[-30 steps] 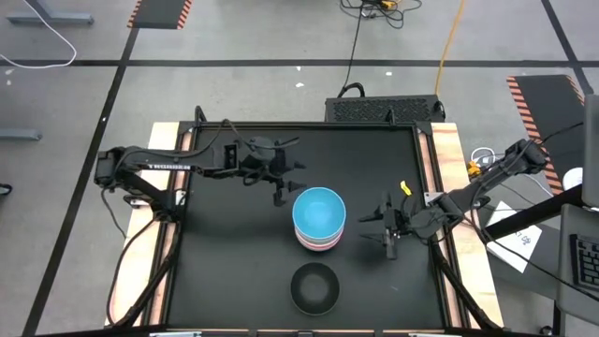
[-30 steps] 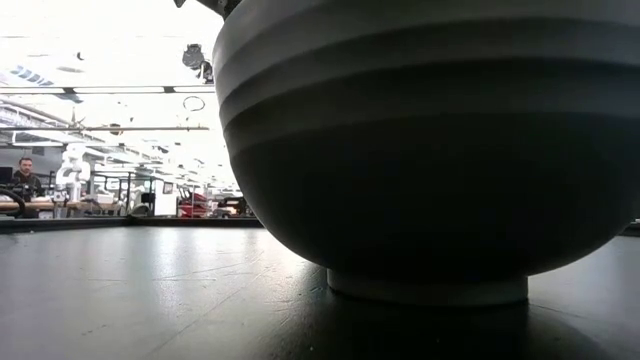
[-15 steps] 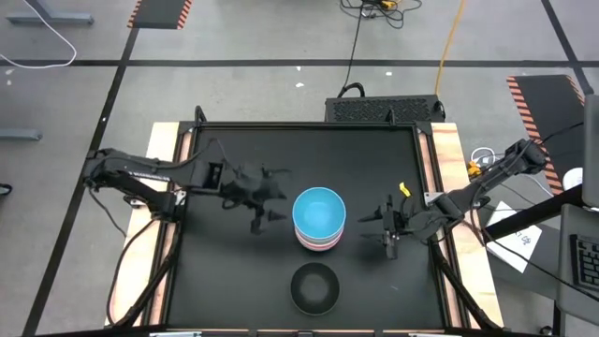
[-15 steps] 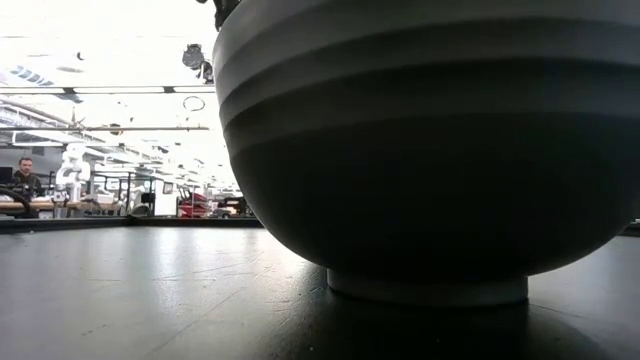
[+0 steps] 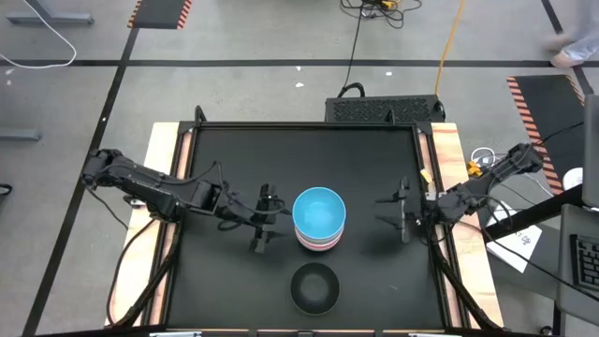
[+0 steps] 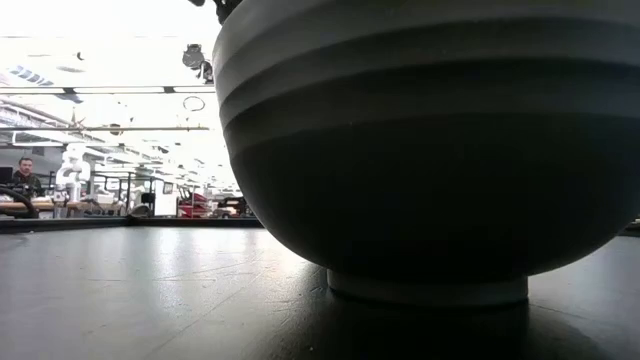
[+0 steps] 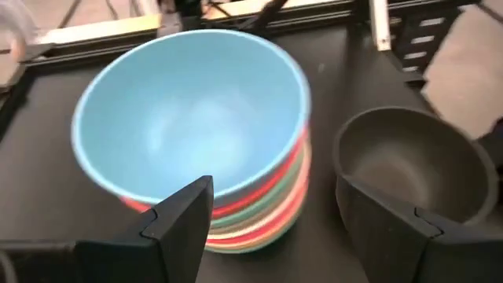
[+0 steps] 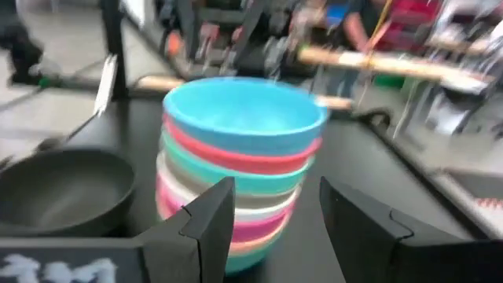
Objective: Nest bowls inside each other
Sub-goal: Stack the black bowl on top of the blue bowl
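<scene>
Two grippers flanked the stack (image 5: 319,217) of bowls mid-table, jaws apart and empty: left gripper (image 5: 263,227) just left, right gripper (image 5: 401,212) farther right. Black bowl (image 5: 314,286) sat alone, nearer.

The low view is blocked in the middle and on the right by the dark bowl (image 6: 425,150) sitting right at the lens, its top and right side cut off. Bowls under the blue bowl (image 5: 319,212) only peek out as rims, so can't count them; right wrist background is blurred
</scene>
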`<state>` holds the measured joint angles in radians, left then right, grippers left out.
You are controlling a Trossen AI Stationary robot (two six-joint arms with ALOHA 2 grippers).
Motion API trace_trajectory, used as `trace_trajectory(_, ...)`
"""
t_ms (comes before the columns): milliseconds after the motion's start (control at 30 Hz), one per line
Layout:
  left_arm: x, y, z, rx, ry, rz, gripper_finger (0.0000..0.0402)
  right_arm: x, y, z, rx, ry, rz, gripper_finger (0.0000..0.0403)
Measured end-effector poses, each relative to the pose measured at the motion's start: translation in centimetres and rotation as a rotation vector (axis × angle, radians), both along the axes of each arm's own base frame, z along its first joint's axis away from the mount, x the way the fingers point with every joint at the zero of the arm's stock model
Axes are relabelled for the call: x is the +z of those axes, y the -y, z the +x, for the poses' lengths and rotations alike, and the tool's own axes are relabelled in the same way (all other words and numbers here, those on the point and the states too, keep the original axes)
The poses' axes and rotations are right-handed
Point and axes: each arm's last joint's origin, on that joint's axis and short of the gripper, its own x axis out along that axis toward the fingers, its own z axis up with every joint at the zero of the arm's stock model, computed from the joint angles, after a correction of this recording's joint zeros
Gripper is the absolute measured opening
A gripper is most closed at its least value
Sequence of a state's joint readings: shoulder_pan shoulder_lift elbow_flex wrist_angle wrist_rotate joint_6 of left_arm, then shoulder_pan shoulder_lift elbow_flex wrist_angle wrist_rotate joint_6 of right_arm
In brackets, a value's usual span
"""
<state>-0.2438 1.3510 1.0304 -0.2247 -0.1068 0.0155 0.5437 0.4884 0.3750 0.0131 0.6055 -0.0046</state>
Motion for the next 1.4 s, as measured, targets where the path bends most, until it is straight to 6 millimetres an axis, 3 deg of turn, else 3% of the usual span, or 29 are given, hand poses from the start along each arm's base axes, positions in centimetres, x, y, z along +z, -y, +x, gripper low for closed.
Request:
trace_trajectory(200,-0.8,-1.6,0.4,-0.007,0.042,-0.009,0.0273,-2.6,2.4,-1.8,-0.112,0.238,0.051,0.018)
trace_trajectory(533,-0.4,-0.9,-0.1,-0.08,0.057,-0.054,0.0273,-3.9,4.9,-3.0,-0.254,0.142,0.108,0.018)
trace_trajectory(767,-3.0,-0.7,-0.8,0.036,-0.051,-0.227,0.0273,-4.6,5.1,-3.0,-0.205,0.109,0.216,0.0164)
trace_trajectory(1067,-7.6,2.6,-3.0,0.023,-0.07,-0.434,0.0273,-6.2,5.3,-2.5,-0.209,0.094,0.21,0.0151)
trace_trajectory(1233,-7.8,3.8,-3.5,0.136,0.028,-0.597,0.0273,-6.0,5.3,-2.5,-0.183,0.113,0.208,0.0151)
trace_trajectory(1400,-8.6,4.6,-2.2,0.248,-0.09,-0.6,0.0273,-5.9,5.3,-2.4,-0.153,0.122,0.192,0.015)
